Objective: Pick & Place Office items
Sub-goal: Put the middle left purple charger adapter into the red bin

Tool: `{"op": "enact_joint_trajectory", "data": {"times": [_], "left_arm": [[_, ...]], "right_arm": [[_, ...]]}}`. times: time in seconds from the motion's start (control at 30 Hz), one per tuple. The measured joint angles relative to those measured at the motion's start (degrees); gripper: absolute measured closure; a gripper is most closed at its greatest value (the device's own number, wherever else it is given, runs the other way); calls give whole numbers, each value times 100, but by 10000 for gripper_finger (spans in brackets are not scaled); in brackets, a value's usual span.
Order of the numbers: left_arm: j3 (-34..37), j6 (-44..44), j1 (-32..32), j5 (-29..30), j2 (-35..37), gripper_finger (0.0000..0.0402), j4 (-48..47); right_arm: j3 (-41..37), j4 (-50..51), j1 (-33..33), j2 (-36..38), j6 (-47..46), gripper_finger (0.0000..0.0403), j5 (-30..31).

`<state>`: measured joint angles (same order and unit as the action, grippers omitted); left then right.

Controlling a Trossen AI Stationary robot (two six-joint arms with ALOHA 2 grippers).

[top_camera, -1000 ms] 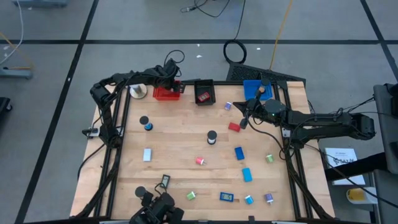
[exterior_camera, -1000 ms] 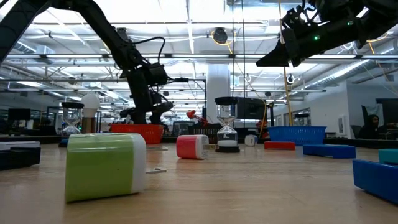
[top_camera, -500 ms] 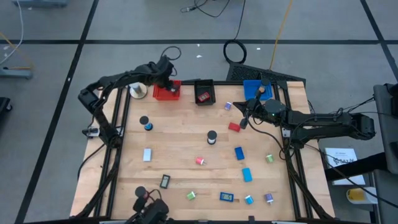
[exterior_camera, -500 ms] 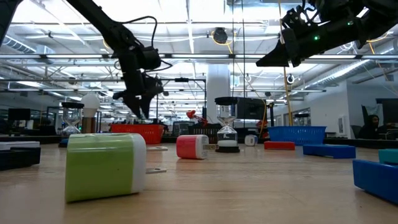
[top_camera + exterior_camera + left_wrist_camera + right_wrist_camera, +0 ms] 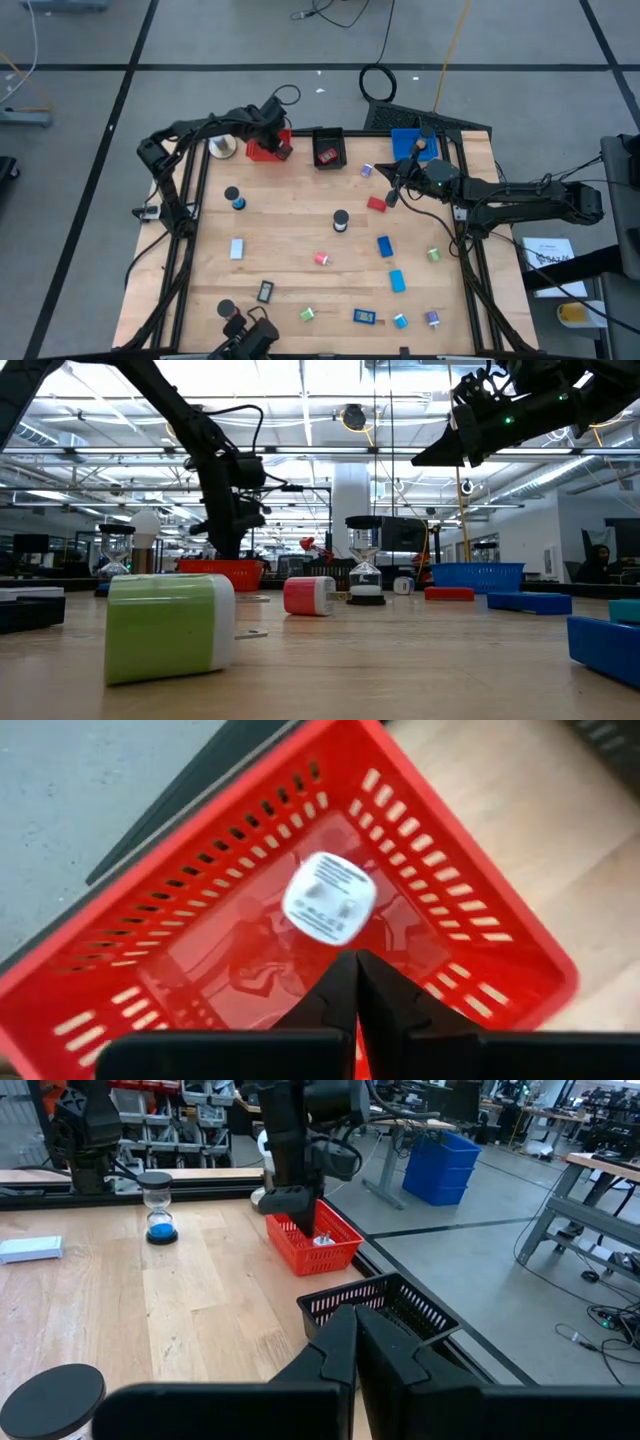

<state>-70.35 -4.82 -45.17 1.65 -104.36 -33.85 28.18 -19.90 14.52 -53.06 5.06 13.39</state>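
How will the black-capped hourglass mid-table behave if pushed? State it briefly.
The hourglass stands upright on a small round base, so a high push would likely tip it. Its round caps suggest it would then roll. The clear waisted middle looks like glass, so probably fragile.

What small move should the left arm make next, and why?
Probably lift the left hand straight up and out of the red bin. Its fingers are shut and hold nothing, and a white-faced item already lies on the bin floor, so this placement looks done. The right hand waits, shut.
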Motion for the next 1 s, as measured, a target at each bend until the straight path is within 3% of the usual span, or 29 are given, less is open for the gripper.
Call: {"op": "enact_joint_trajectory", "data": {"times": [1.0], "left_arm": [[-2, 280, -82, 186, -294, 398, 632]], "right_arm": [[-2, 4, 0, -2, 11, 403, -11]]}}
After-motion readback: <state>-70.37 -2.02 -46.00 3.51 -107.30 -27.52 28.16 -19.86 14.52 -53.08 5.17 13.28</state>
